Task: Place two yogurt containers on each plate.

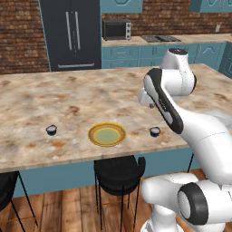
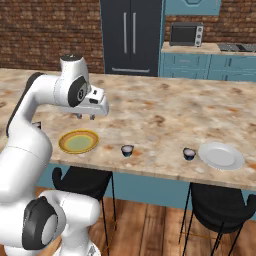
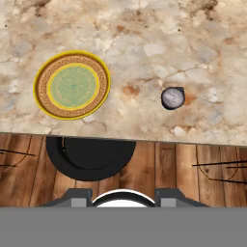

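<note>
The yellow-rimmed plate (image 1: pixel 107 134) (image 2: pixel 78 141) (image 3: pixel 72 85) with a pale green centre lies near the counter's front edge, with nothing on it. One yogurt container (image 1: pixel 155 132) (image 2: pixel 127 150) (image 3: pixel 172 98) stands on the counter to its right. Another yogurt container (image 1: pixel 51 130) stands to its left. A third (image 2: pixel 188 153) sits just left of the bare white-grey plate (image 2: pixel 221 155). My gripper (image 2: pixel 85 117) (image 1: pixel 151 105) hangs open and empty well above the counter, behind the yellow plate and pointing down.
Black stools (image 1: pixel 118 170) (image 2: pixel 220 207) (image 3: pixel 91 157) stand under the counter's front edge (image 3: pixel 144 137), over a wooden floor. A fridge (image 1: pixel 71 34), a microwave (image 1: pixel 117 30) and teal cabinets line the far brick wall. Broad marbled counter (image 2: pixel 165 107) stretches behind the plates.
</note>
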You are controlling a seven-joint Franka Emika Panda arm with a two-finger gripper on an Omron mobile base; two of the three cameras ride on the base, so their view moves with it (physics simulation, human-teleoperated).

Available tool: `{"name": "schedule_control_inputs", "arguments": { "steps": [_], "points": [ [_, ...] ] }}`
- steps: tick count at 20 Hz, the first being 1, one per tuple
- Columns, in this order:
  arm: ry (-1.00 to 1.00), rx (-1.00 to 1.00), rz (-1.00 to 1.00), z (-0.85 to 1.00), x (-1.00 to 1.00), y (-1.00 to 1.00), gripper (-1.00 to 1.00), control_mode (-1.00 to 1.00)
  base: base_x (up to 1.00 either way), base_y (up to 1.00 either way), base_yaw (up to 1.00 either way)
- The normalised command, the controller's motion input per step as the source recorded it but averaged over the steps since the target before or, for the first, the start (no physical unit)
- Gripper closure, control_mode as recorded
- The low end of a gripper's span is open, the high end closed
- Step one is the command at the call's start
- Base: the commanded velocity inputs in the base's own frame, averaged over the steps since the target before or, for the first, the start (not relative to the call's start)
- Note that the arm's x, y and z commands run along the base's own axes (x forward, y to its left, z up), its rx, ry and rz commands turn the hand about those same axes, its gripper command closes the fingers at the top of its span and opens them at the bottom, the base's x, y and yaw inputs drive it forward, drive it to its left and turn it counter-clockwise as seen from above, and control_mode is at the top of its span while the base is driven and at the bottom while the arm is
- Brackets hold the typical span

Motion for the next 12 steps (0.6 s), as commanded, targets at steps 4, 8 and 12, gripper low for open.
{"name": "schedule_control_inputs", "arguments": {
  "steps": [4,8,12],
  "points": [
    [-0.04,0.01,-0.07,-0.09,-0.09,0.00,-1.00,-1.00,0.00,0.00,0.00],
    [0.00,0.01,-0.08,-0.41,0.01,-0.02,-1.00,-1.00,0.00,0.00,0.00],
    [0.08,0.01,-0.18,-0.19,0.29,-0.56,-1.00,-1.00,0.00,0.00,0.00]
  ]
}}
